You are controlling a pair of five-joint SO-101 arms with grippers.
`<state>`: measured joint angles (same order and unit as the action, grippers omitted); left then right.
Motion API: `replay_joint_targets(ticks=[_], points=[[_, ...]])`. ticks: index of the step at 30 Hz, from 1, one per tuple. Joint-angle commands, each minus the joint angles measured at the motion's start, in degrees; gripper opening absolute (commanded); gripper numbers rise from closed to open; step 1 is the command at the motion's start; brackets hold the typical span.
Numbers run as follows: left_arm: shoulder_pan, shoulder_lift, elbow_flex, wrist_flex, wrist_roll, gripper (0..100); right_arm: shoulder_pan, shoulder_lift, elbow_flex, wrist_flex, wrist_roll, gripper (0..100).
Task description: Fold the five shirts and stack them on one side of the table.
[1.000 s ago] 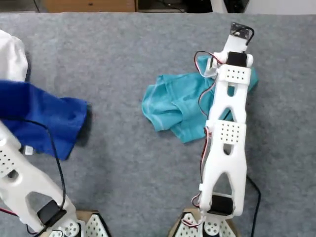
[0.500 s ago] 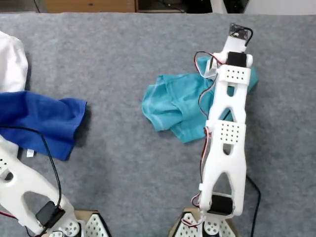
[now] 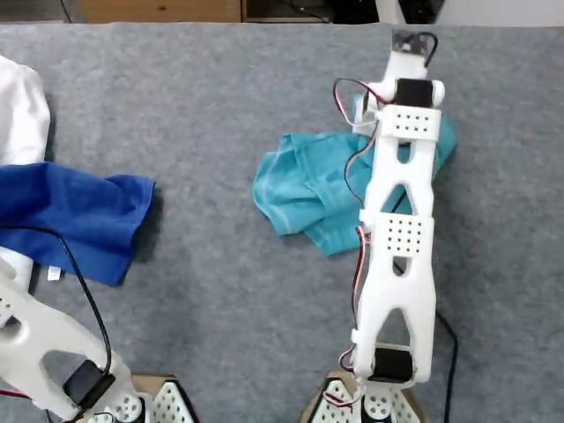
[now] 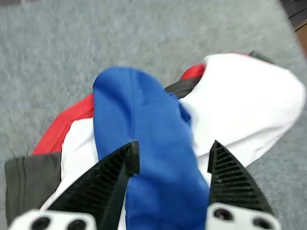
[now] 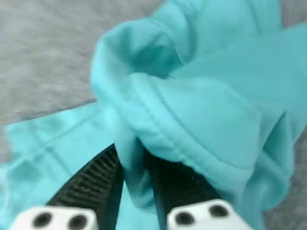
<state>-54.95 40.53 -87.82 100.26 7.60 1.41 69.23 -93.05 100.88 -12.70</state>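
A crumpled teal shirt (image 3: pixel 308 189) lies right of the table's middle, partly under my right arm (image 3: pixel 401 167). In the right wrist view my right gripper (image 5: pixel 134 165) is shut on a thick fold of this teal shirt (image 5: pixel 201 124). A blue shirt (image 3: pixel 79 216) lies at the left edge, next to a white shirt (image 3: pixel 19 106). In the left wrist view my left gripper (image 4: pixel 168 167) hangs open well above the blue shirt (image 4: pixel 144 143). That shirt drapes over a pile of white (image 4: pixel 244 105), red (image 4: pixel 62 124) and dark grey (image 4: pixel 24 175) shirts.
Grey felt (image 3: pixel 203 97) covers the table between the two shirt groups. My left arm (image 3: pixel 44 339) stands at the near left corner with a black cable looped over it. Both arm bases sit at the near edge.
The blue shirt has dropped from a raised, bunched state onto the pile, and the left arm has drawn back toward the near edge. The right arm has shifted slightly left and farther away.
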Motion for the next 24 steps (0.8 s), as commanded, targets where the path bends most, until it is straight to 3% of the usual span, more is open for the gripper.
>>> replay_joint_targets(ticks=[1,8,15,18,24], points=[[3.16,-9.27,0.62,0.62,-3.78,22,-3.38,-10.59,-2.51,1.41,4.4,0.5],[11.6,-25.54,18.55,0.62,-4.13,23,-9.71,-21.05,-2.42,1.41,6.33,0.5],[26.9,-39.87,55.91,0.62,-4.75,23,-11.74,-24.75,-2.42,1.41,6.15,0.5],[34.02,-42.68,72.26,0.18,-9.14,22,-11.03,-24.66,-2.42,1.49,6.15,0.5],[30.07,-41.71,85.27,-9.85,-8.79,22,-8.31,-24.66,-2.42,1.49,6.15,0.5]])
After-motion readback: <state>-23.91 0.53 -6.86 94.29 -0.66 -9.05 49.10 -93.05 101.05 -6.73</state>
